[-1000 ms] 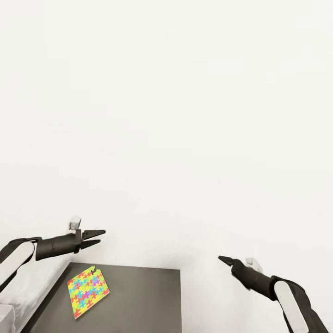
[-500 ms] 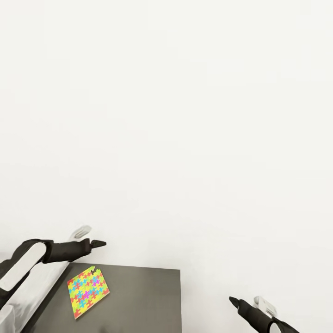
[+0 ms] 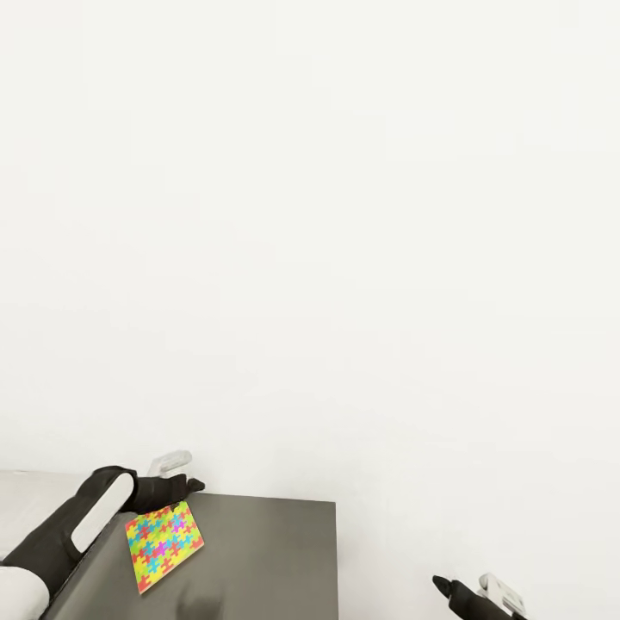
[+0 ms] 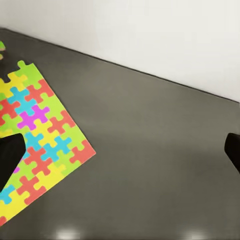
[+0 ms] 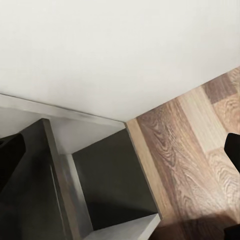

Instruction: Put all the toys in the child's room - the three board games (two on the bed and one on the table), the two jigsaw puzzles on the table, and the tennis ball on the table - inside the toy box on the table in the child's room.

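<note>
White wall (image 3: pixel 344 215) fills most of the head view; a dark grey cabinet top (image 3: pixel 267 560) sits low at the near left, with wood floor (image 5: pixel 195 150) beside it. One jigsaw puzzle (image 3: pixel 164 544) lies flat and skewed on the cabinet's left part, and the left end effector (image 3: pixel 188 487) hovers just past its far edge, fingers spread wide in the wrist view. The right end effector (image 3: pixel 443 587) hangs low at the near right over the floor, also wide.

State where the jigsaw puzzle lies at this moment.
In the head view the jigsaw puzzle lies flat at lower left, on the dark grey cabinet top near its left edge, just below the left tool.
</note>
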Robot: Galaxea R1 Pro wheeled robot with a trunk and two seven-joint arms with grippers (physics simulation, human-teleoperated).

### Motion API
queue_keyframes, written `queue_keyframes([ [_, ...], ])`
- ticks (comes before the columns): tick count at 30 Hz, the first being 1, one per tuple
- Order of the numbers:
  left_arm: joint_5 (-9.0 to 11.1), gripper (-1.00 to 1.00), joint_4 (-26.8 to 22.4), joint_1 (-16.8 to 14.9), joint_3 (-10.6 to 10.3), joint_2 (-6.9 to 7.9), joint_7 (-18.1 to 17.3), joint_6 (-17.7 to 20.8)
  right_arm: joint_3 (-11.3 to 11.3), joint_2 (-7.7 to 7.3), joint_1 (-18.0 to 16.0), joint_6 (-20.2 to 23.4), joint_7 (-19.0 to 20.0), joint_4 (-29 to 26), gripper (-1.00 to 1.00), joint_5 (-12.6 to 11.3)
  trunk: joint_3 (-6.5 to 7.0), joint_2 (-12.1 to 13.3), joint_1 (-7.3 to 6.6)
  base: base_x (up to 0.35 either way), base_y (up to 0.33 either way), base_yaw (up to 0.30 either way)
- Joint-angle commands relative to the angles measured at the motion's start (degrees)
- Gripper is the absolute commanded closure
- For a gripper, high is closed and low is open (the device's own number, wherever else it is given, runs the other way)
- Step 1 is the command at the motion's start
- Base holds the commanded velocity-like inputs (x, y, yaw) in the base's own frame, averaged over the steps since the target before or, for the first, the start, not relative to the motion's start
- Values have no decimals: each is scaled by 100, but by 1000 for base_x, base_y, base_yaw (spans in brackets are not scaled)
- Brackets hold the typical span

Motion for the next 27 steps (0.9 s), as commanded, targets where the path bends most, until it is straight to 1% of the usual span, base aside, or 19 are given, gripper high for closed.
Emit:
queue_keyframes([
  [1, -8, -100, 36, -13, -17, -17, 15, -6, -27, 1, -3, 41, 22, -4, -100, -29, -3, -5, 2, 0, 0, 0],
  [4, -101, -100, 334, -88, -22, -58, 16, -181, -38, -6, -8, 48, 28, -3, -100, -31, -3, -5, 2, 0, 0, 0],
  [6, -120, -100, 566, -249, -24, -65, 4, -283, -40, -9, -9, 56, 30, -3, -100, -29, -3, -5, 2, 0, 0, 0],
  [8, -128, -100, 895, -511, -27, -71, -22, -358, -37, -8, -9, 61, 32, -3, -100, -25, -3, -5, 2, 0, 0, 0],
  [11, -142, -100, 1180, -680, -19, -92, -35, -402, -35, -10, -8, 64, 30, -3, -100, -21, -12, -5, 2, 0, 0, 0],
  [19, -155, -100, 1328, -787, -30, -67, -41, -425, -23, -43, -9, 65, 30, -3, -100, -19, -74, -5, 2, 0, 0, 0],
  [27, -158, -100, 1351, -801, -24, 59, -41, -426, -16, -53, -10, 72, 30, -3, -100, -19, -149, -5, 2, 0, 0, 0],
])
